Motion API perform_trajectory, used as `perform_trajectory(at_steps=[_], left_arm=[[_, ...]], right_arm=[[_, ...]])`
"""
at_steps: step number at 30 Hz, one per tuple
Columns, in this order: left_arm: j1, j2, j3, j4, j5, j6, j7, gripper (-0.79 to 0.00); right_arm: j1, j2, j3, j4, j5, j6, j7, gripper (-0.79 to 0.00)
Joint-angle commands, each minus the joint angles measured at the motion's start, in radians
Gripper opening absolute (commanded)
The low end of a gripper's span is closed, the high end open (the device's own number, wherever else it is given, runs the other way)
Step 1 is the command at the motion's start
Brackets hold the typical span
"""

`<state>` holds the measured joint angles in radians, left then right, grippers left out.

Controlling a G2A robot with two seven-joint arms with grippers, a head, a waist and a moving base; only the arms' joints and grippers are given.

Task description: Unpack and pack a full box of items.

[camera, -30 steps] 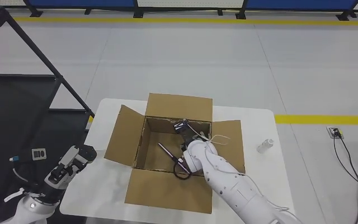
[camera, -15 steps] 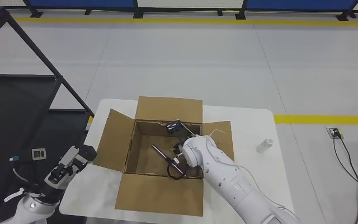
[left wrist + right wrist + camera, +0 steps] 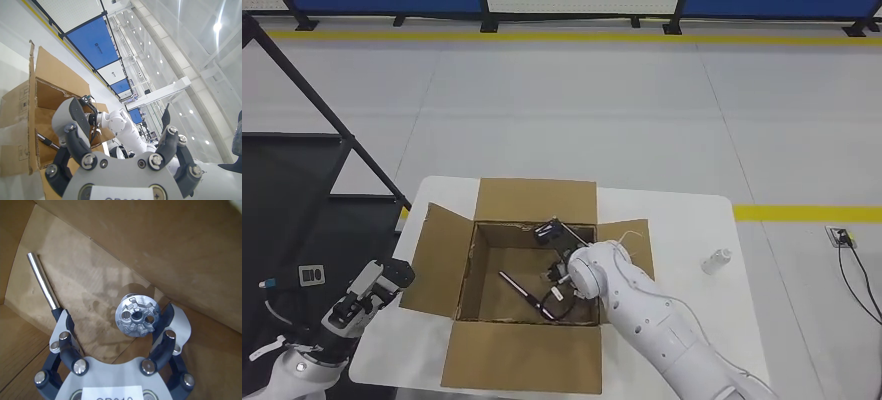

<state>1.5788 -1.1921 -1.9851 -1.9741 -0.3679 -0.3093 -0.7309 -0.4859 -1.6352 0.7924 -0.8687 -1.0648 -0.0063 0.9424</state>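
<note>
From above, the right arm (image 3: 642, 320) covers one corner inside the box (image 3: 522, 355). Down inside, the rod (image 3: 42, 279) runs its dark end behind one finger (image 3: 65, 323) of the right gripper (image 3: 117, 313). Whether the disc (image 3: 138, 318) touches the other finger, I can't tell. The small pale thing (image 3: 716, 261) on the table (image 3: 707, 300) is too small to name. The left arm (image 3: 347, 310) is cut off at the lower edge.

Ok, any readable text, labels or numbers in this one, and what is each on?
Label on the left gripper: cut off at the picture's edge, unreadable.
Label on the right gripper: cut off likewise.
Metal hub: stamped characters, too small to read.
Cardboard box, outer wall: printed handling symbols, no legible words.
Blue wall panel: a white brand mark, not quoted.
</note>
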Motion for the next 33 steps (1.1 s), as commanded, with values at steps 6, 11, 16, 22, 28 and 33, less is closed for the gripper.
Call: perform_trajectory(at_steps=[6, 11, 16, 22, 28, 33], left_arm=[[0.000, 0.000, 0.000, 0.000, 0.000, 0.000, 0.000, 0.000], [0.000, 0.000, 0.000, 0.000, 0.000, 0.000, 0.000, 0.000], [0.000, 0.000, 0.000, 0.000, 0.000, 0.000, 0.000, 0.000], [0.000, 0.000, 0.000, 0.000, 0.000, 0.000, 0.000, 0.000], [0.000, 0.000, 0.000, 0.000, 0.000, 0.000, 0.000, 0.000], [0.000, 0.000, 0.000, 0.000, 0.000, 0.000, 0.000, 0.000]], right_arm=[[0.009, -0.003, 0.016, 0.000, 0.035, -0.060, 0.006, 0.000], [0.002, 0.001, 0.039, -0.021, 0.076, -0.114, 0.007, 0.000], [0.005, 0.003, 0.035, -0.021, 0.030, -0.083, 0.017, 0.000], [0.007, -0.009, 0.003, 0.000, -0.031, -0.027, -0.004, 0.000], [0.025, -0.025, -0.013, 0.045, -0.023, -0.035, -0.009, -0.428], [0.041, -0.038, -0.023, 0.080, -0.021, -0.032, -0.015, -0.702]])
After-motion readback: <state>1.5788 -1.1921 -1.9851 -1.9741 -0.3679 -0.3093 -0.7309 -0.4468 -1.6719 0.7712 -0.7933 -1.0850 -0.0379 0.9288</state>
